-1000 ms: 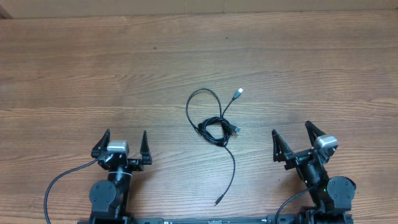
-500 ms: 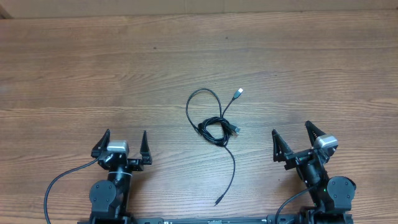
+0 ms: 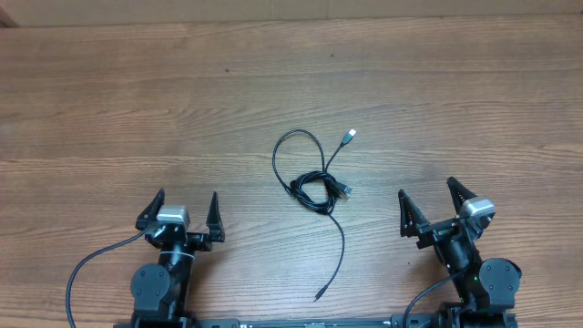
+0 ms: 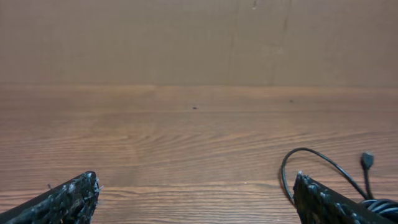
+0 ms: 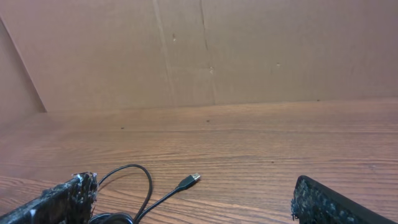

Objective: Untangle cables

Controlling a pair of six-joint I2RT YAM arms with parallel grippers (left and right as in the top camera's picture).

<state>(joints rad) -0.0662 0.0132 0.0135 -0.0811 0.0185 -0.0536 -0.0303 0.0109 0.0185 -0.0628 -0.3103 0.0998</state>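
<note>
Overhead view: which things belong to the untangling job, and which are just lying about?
Job: cables, knotted mid-table; left claw and right claw, both open, touching nothing.
Not the job: wooden table; cardboard wall behind it.

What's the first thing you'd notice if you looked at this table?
A small black tangle of cables lies in the middle of the wooden table, with one round loop and a plug sticking out toward the far side. Near the front edge, the left fingers and the right fingers stand wide open, one pair on each side of the tangle, touching nothing.
</note>
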